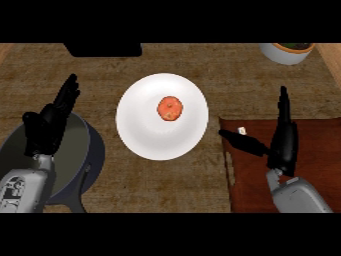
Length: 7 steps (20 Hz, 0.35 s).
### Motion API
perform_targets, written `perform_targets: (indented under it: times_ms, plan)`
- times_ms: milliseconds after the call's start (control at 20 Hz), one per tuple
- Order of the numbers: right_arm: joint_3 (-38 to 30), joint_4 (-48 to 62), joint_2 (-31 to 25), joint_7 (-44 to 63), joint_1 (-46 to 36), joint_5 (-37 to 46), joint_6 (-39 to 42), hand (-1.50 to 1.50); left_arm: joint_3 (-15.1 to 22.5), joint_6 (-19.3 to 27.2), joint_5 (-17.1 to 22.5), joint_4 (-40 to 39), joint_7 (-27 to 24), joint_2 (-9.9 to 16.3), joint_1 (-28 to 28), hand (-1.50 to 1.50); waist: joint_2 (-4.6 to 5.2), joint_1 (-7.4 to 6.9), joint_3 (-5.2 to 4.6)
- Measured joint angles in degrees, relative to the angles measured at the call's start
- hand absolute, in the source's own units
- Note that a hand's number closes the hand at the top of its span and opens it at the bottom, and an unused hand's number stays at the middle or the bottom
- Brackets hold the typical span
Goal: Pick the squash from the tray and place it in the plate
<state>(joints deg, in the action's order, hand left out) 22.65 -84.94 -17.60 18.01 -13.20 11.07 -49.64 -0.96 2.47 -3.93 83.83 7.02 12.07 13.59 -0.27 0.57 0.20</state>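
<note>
Surface: brown wood [202, 185], as I see it.
Squash [171, 108]: on white plate [140, 130], roundish, long axis unclear.
Right hand [282, 145]: over red tray [328, 165], fingers straight, empty.
Left hand [47, 125]: fingers straight, over dark pan [92, 155].

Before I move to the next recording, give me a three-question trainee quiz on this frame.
1. True or false: the squash lies on the white plate.
2. Which hand is over the reddish-brown tray? A) left hand B) right hand
3. Fill in: the left hand shows above a dark round ____.

Key: 1 true; 2 B; 3 pan. Both hands' fingers are straight and hold nothing.
</note>
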Motion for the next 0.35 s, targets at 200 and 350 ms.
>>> perform_targets:
  times_ms: [200,350]
  plan:
    - [-3.75,-3.82,-2.28,-5.88,6.63,-4.37,4.19,-1.50,-0.18,-0.34,-0.36,-1.41,-1.58,-0.37,0.23,0.00,-0.02,-0.14,0.10]
    - [-6.91,-3.60,-1.87,-9.83,8.64,-6.10,6.93,-1.50,-0.30,-0.54,-0.71,-1.32,-0.83,-0.63,1.09,0.00,0.00,-0.32,0.12]
